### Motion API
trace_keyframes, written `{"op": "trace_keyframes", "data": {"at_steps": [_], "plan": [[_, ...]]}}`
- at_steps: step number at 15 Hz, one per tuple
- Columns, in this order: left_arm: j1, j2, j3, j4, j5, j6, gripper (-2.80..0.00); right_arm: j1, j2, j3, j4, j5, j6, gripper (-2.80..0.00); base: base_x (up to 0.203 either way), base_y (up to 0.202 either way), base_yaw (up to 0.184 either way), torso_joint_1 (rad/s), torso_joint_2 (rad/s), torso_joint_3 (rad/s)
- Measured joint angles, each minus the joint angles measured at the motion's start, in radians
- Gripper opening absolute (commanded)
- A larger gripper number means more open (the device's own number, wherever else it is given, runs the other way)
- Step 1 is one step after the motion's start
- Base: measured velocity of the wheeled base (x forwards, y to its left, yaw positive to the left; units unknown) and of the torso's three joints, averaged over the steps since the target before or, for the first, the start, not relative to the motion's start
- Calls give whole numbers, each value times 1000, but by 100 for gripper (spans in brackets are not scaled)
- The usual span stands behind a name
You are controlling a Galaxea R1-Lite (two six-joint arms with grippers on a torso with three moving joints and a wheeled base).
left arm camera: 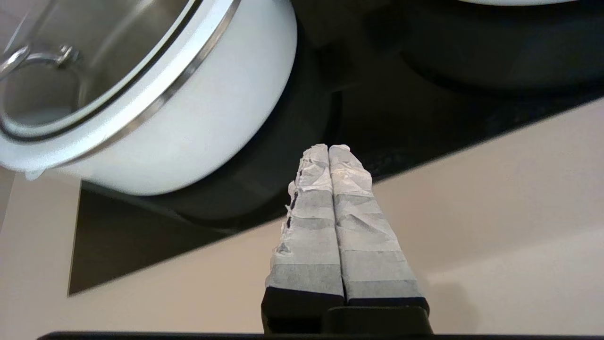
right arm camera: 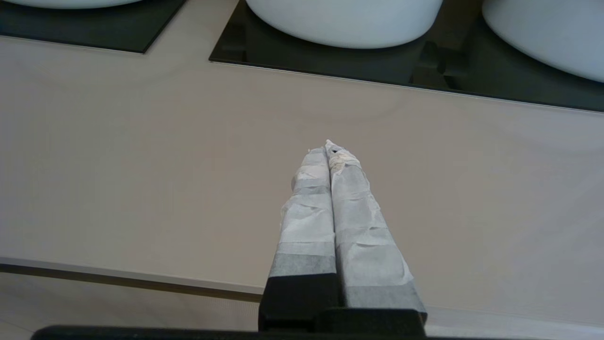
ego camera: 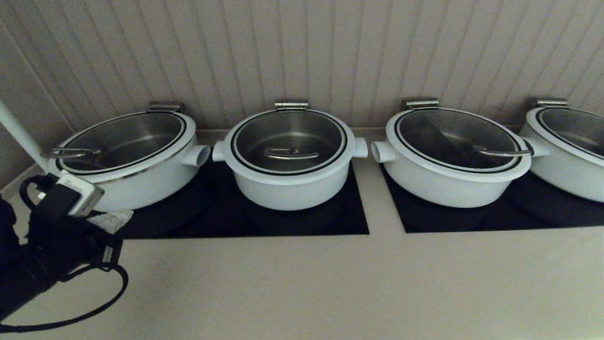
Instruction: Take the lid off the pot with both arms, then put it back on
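Note:
The pot (ego camera: 289,189) is the small deep white one, second from the left, on the left black cooktop (ego camera: 188,217). The lid (ego camera: 289,141) sits closed on it, with its curved steel handle (ego camera: 290,153) at the centre. My left gripper (ego camera: 120,218) is shut and empty, low at the front left beside the wide leftmost pot, well left of the task pot. In the left wrist view its taped fingers (left arm camera: 329,148) press together over the cooktop's edge. My right gripper (right arm camera: 329,147) is shut and empty above the bare counter; it is outside the head view.
A wide shallow white pot (ego camera: 132,184) stands on the left, close to my left wrist. Two more wide pots (ego camera: 453,174) (ego camera: 566,160) sit on the right cooktop (ego camera: 519,212). A ribbed wall runs behind. The beige counter (ego camera: 330,283) stretches across the front.

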State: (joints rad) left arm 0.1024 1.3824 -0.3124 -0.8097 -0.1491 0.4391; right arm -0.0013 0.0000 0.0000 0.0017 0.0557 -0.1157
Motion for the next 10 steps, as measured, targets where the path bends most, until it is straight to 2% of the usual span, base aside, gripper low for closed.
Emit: {"op": "trace_keyframes", "data": {"at_steps": [5,10], "plan": [[3,-61,66,-6,4,-70,-280,0,0,0,0,0,0,-280,0,0,0,0,0,0],[2,-232,208,2,-4,-141,-280,0,0,0,0,0,0,-280,0,0,0,0,0,0]]}}
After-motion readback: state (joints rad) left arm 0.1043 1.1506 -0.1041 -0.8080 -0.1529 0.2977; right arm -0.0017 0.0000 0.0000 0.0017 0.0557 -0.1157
